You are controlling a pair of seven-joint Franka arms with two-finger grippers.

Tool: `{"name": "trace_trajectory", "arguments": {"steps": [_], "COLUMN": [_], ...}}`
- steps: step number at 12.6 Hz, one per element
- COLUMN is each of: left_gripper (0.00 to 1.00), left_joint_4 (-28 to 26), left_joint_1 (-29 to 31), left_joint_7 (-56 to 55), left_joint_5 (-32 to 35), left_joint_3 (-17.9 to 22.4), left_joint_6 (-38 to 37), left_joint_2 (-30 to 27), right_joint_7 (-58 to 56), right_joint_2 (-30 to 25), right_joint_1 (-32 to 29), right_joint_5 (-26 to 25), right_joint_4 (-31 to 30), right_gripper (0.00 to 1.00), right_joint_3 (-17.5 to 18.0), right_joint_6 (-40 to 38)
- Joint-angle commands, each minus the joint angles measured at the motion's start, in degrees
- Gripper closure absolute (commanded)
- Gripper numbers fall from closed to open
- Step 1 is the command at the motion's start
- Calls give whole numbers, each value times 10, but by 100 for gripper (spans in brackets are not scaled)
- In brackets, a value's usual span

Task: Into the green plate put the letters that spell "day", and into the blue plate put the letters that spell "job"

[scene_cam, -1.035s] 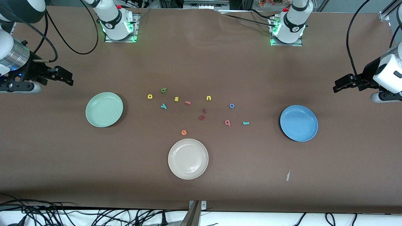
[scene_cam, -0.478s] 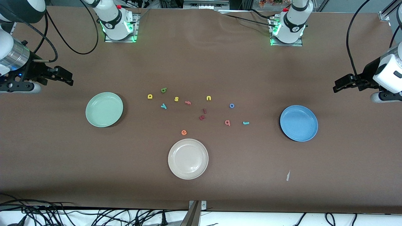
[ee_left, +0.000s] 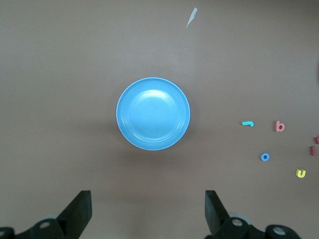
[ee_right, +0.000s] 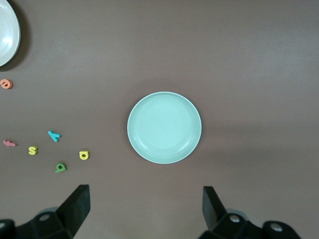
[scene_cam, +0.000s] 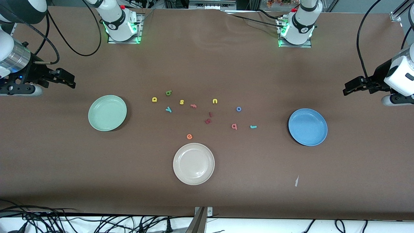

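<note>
While both arms wait | beige plate (scene_cam: pixel 193 164) nearest the camera, orange "e" (scene_cam: pixel 189 136) just beside it | "day" letters (scene_cam: pixel 154 99) on desk near green plate (scene_cam: pixel 107 113) | "job" letters (scene_cam: pixel 234 126) near blue plate (scene_cam: pixel 307 127) | left pincer (scene_cam: pixel 349 88) wide open, holds nothing | right pincer (scene_cam: pixel 69 81) the same

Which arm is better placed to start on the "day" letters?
Right: its open gripper hangs by the green plate, and the green "d" lies toward that end.

Brown table (scene_cam: pixel 207 194) bears green plate (scene_cam: pixel 107 113), blue plate (scene_cam: pixel 307 127), beige plate (scene_cam: pixel 193 163); scattered letters (scene_cam: pixel 207 111).
</note>
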Motion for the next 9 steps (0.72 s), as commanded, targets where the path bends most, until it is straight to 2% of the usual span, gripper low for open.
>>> {"name": "trace_trajectory", "arguments": {"steps": [1, 9], "left_gripper": [0, 0], "left_joint_4": [-1, 6], "left_joint_1": [-1, 3], "left_joint_7": [11, 10], "left_joint_5": [10, 8], "left_joint_3": [0, 1], "left_joint_6": [5, 14], "left_joint_2": [-2, -2], "right_joint_7": [-2, -1], "right_joint_2": [3, 3], "right_joint_1": [-2, -2], "right_joint_5": [-3, -7], "right_joint_4": [9, 8], "right_gripper": [0, 0], "right_joint_3": [1, 2], "right_joint_6": [-8, -6]}}
